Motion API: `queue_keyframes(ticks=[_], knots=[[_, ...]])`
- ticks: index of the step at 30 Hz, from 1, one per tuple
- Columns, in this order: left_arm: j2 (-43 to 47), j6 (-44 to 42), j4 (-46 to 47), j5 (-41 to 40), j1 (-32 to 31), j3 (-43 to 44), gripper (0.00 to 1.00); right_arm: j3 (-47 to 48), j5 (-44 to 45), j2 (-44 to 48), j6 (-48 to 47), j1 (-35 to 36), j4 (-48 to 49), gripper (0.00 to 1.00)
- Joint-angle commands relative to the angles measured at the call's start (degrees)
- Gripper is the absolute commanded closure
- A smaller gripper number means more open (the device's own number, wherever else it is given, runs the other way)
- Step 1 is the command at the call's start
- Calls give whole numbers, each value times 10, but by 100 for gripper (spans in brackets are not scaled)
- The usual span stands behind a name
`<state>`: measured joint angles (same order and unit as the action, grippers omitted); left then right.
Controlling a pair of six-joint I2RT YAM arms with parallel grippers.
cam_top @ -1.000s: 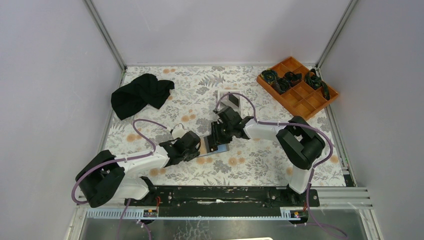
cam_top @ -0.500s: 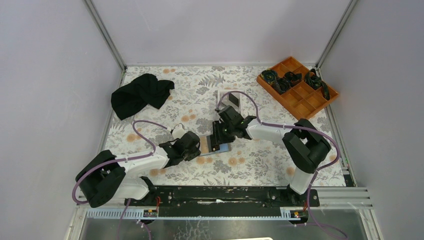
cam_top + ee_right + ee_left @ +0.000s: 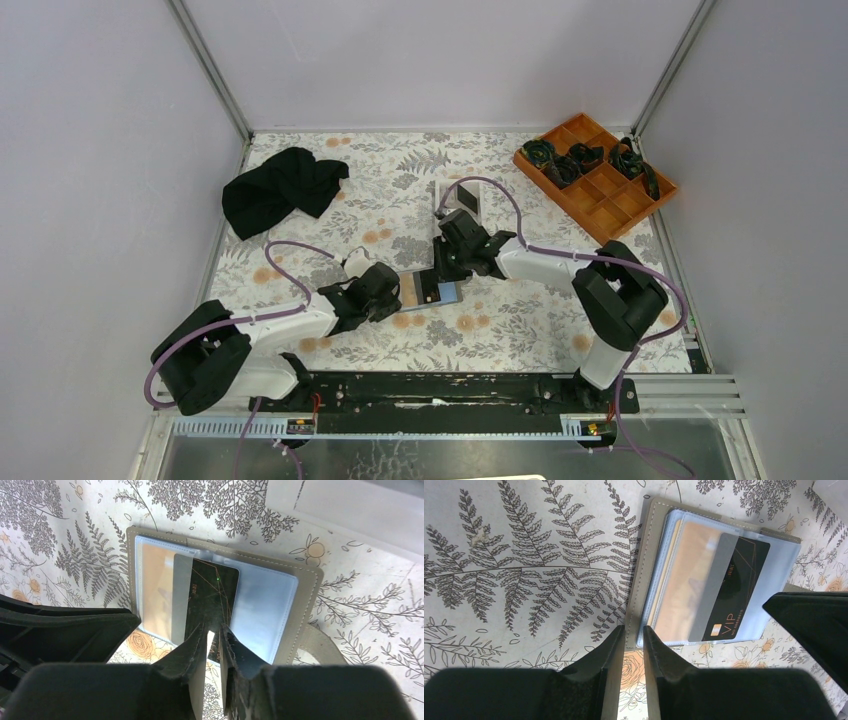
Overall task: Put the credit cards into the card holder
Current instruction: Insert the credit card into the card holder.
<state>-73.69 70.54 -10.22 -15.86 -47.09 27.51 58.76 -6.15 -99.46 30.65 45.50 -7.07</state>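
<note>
The right tool [image 3: 214, 627] is being drawn back and narrowed at the black card [image 3: 212, 587], now half-tucked into the card holder [image 3: 305, 605] on the bench. Whether it is gripping cannot be told. The card holder's edge is being pinched by the left tool [image 3: 631, 630].

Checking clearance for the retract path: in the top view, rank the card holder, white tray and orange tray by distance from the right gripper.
From the right gripper:
1. card holder, at its fingertips, mid-table.
2. white tray, just beyond it, toward the back.
3. orange tray, far back-right corner.
</note>
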Motion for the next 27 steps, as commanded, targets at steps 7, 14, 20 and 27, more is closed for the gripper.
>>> queue_keyframes(ticks=[7,14,20,27], knots=[[-5,-10,-30,8,7,-18,73,4,52,12,-7,5,-11,92],[4,-15,-36,9,10,-23,73,-1,49,-5,-3,5,-8,100],[13,-17,-37,11,13,-30,73,-12,47,-16,5,6,2,100],[13,-22,-33,14,16,-34,73,-18,34,-25,14,6,14,100]])
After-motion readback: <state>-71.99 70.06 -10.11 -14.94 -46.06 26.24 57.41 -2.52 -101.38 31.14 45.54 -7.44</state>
